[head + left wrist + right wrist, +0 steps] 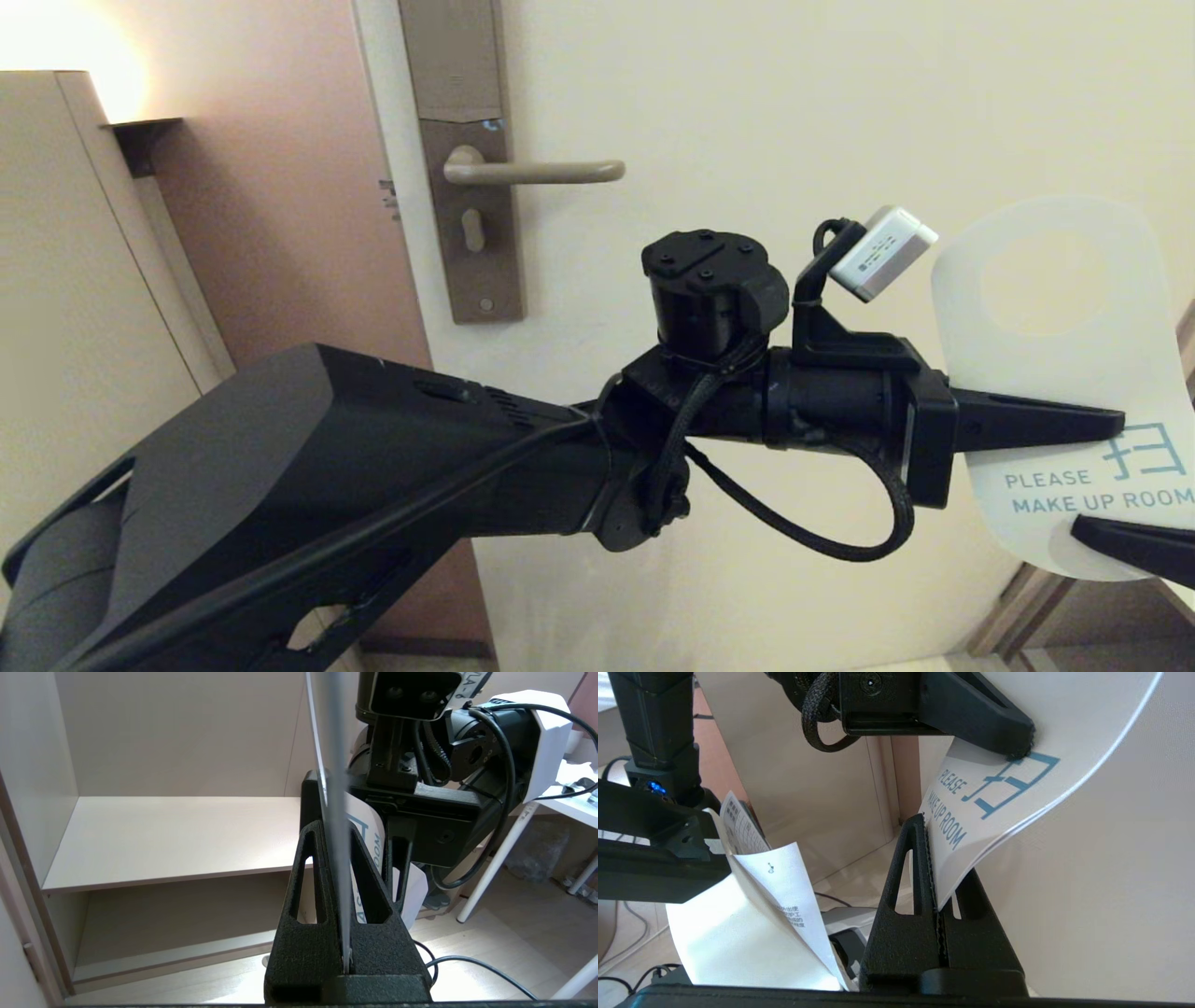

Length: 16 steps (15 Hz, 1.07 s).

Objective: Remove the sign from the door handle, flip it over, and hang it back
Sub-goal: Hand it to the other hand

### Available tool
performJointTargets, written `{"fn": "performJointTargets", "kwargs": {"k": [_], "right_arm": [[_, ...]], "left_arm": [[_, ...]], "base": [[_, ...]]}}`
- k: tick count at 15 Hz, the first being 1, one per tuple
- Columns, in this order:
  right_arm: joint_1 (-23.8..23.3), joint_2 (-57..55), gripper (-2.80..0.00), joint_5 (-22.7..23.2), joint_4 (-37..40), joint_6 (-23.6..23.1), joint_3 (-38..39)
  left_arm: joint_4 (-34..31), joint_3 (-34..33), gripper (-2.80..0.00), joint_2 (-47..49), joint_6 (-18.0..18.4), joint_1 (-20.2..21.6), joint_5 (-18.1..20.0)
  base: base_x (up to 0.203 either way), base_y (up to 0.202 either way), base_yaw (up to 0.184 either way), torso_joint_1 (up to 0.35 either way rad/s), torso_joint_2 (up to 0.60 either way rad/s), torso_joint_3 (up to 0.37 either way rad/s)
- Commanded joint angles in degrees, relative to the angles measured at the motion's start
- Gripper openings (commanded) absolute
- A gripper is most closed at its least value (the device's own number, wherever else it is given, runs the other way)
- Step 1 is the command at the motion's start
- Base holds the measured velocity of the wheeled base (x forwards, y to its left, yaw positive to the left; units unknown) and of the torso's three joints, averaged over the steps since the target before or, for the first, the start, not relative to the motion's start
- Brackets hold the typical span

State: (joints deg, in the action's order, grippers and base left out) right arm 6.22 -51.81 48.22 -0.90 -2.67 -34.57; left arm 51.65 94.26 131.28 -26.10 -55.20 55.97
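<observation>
The sign is off the door handle and held in the air to the right of it, white "PLEASE MAKE UP ROOM" face toward me, oval hole at the top. My left gripper reaches across from the left and is shut on the sign's middle; in its wrist view the sign runs edge-on between the fingers of the left gripper. My right gripper is shut on the sign's lower part from the right; the right gripper pinches the sign beside the printed words. The handle is bare.
The tall brownish lock plate carries the handle on the cream door. A beige cabinet stands at the left, another unit's open shelf showing in the left wrist view. A white paper label hangs off the arm.
</observation>
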Motion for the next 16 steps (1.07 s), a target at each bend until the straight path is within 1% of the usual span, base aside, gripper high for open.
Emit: {"fn": "performJointTargets", "kwargs": {"k": [1, 9, 15, 16], "right_arm": [[0.0, 0.1, -2.80, 0.4, -0.2, -0.1, 0.3], [0.0, 0.3, -2.80, 0.4, -0.2, -0.1, 0.5], [0.0, 0.9, -2.80, 0.4, -0.2, -0.1, 1.2], [0.0, 0.9, -2.80, 0.4, -0.2, -0.1, 1.2]], "left_arm": [[0.2, -0.1, -2.80, 0.5, -0.2, 0.0, 0.3], [0.6, -0.3, -2.80, 0.5, 0.0, 0.0, 0.4], [3.1, -2.1, -2.80, 0.4, -0.1, -0.1, 0.4], [3.1, -2.1, 0.00, 0.4, -0.1, -0.1, 0.4]], "base": [[0.000, 0.000, 0.000, 0.000, 0.00, 0.000], [0.000, 0.000, 0.000, 0.000, 0.00, 0.000], [0.000, 0.000, 0.000, 0.000, 0.00, 0.000], [0.000, 0.000, 0.000, 0.000, 0.00, 0.000]]}}
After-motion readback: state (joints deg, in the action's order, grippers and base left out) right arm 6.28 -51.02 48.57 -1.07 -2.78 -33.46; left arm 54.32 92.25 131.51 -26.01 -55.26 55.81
